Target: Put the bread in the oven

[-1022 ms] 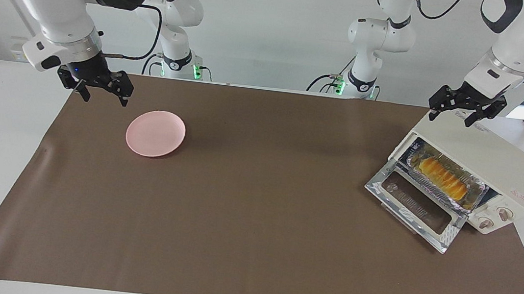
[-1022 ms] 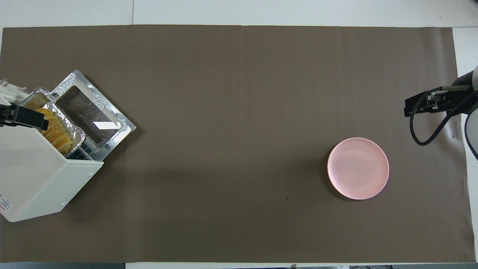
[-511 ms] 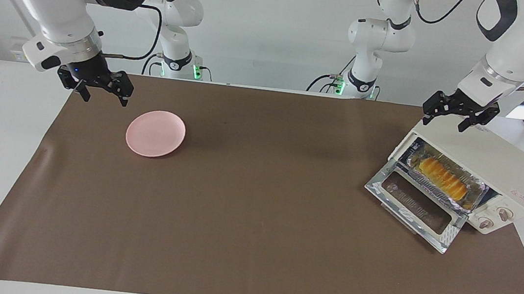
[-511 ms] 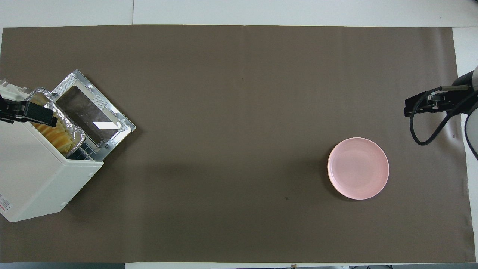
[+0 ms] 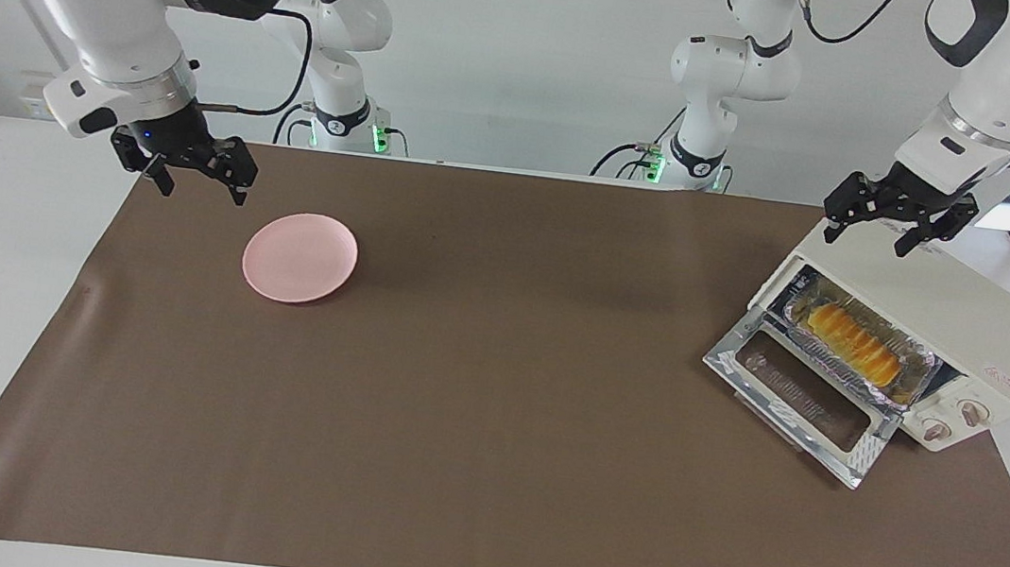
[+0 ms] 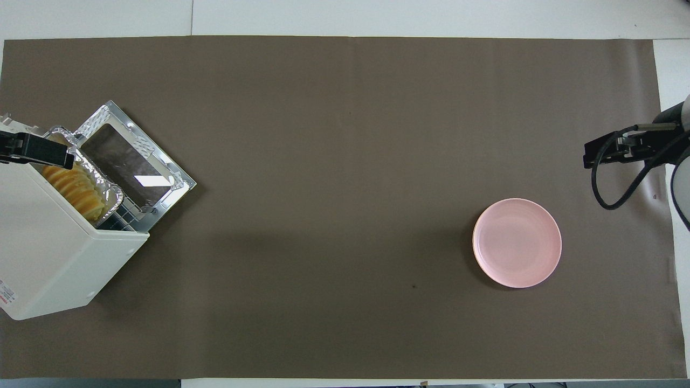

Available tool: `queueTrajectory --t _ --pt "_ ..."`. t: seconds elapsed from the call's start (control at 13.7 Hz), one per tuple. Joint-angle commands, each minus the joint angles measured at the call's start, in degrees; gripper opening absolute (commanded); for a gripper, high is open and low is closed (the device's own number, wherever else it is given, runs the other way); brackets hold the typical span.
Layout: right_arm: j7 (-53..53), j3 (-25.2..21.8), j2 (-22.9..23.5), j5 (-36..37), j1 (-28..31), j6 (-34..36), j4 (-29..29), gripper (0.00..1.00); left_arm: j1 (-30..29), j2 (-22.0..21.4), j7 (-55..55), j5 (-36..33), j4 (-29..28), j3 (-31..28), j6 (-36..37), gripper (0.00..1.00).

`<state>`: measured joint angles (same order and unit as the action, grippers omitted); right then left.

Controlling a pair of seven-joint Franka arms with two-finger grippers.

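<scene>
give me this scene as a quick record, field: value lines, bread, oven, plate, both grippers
bread: lies in foil tray on the oven's rack
oven: left arm's end of table, door dropped open
plate: pink, bare, right arm's end
left gripper: open, holds nothing, over the oven's top
right gripper: open, holds nothing, waits over the mat's edge beside the plate

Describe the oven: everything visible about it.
The oven is a cream-white boxy toaster oven at the left arm's end of the table, standing on the brown mat, angled. Its metal-framed glass door hangs dropped open. Two knobs sit on the front. Inside, a silver foil tray holds the ridged yellow-orange bread. The open left gripper hovers over its top.
</scene>
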<state>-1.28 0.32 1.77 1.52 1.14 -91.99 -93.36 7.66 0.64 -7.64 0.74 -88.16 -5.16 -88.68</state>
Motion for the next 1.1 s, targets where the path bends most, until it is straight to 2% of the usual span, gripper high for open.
queueTrajectory --t 0.0,0.73,1.02 --pt "1.11 0.56 -1.07 0.59 0.62 0.32 -1.13 1.00 -1.07 -0.64 -0.44 0.93 -0.70 0.50 -1.40 1.00" --pt "1.11 0.56 -1.07 0.59 0.62 0.32 -1.13 1.00 -0.28 -0.73 0.35 1.19 -1.93 0.59 -2.99 1.00" --pt "1.11 0.56 -1.07 0.59 0.62 0.32 -1.13 1.00 -0.19 -0.73 4.48 0.75 -2.01 2.35 -3.16 1.00"
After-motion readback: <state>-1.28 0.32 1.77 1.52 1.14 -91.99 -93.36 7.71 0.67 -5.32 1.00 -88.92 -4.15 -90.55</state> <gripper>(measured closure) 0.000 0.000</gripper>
